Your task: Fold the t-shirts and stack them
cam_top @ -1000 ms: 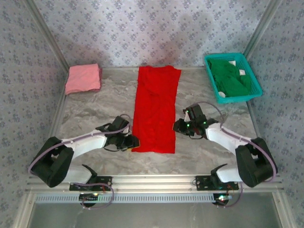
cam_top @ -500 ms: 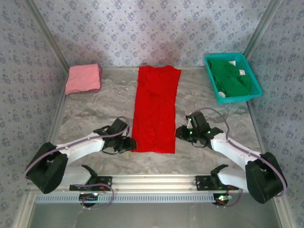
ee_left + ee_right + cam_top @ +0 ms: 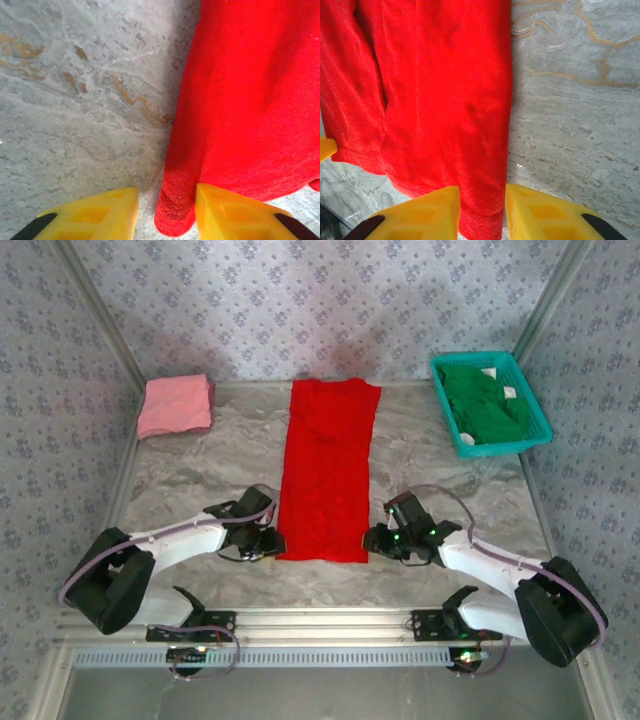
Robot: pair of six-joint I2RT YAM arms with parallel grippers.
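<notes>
Red shirt [image 3: 328, 470] flat on the table [image 3: 200, 470]
Left gripper [image 3: 166, 195] and right gripper [image 3: 482, 192] are open, with a shirt corner between each one's fingers.

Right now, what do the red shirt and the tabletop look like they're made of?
The red t-shirt looks like soft matte knit cloth, perhaps cotton: fuzzy nap, rumpled hem. The table looks smooth and marble-patterned, grey with tan veins; stone or print, unclear.

Left claw [image 3: 166, 210] and right claw [image 3: 482, 210] seem parted, low.
</notes>
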